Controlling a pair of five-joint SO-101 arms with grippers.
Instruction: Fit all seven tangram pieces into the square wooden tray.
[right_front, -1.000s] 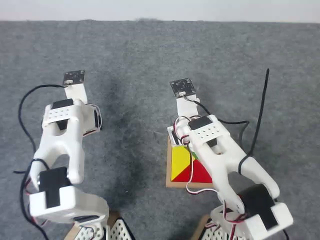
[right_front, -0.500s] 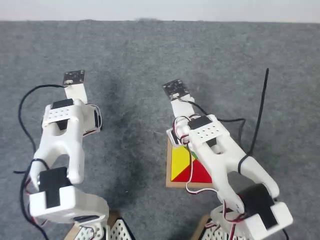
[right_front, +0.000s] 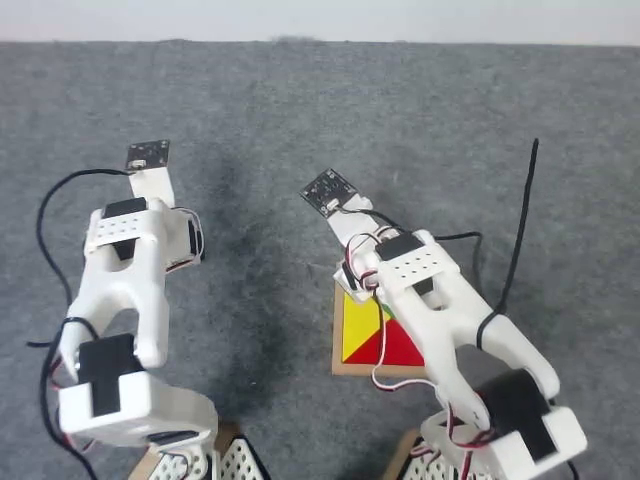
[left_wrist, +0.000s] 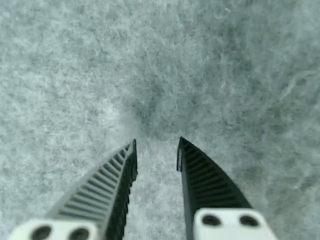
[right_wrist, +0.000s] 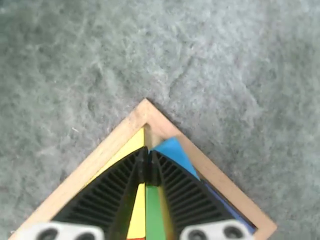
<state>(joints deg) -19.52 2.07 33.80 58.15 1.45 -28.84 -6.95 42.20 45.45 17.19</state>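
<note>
Right claw: right gripper (right_wrist: 146, 152), fingers pressed together and empty, low over a tray corner.
Left claw: left gripper (left_wrist: 156, 145), fingers apart over grey carpet (left_wrist: 150, 60), well apart from the tray.
Tray: wooden tray (right_wrist: 107, 146), under the right arm.
Progress: yellow piece (right_wrist: 136, 144), blue piece (right_wrist: 171, 150), green piece (right_wrist: 153, 215) and red piece (right_front: 400, 345) lie inside; likely nearly done.
Hidden: the arm covers much of the tray, so seven cannot be counted.

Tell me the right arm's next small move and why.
Probably ease the shut right gripper toward the corner of the tray, nudging the blue piece home: its tips sit at that piece's edge, and a sliver of bare wood shows between the piece and the corner rim.
</note>
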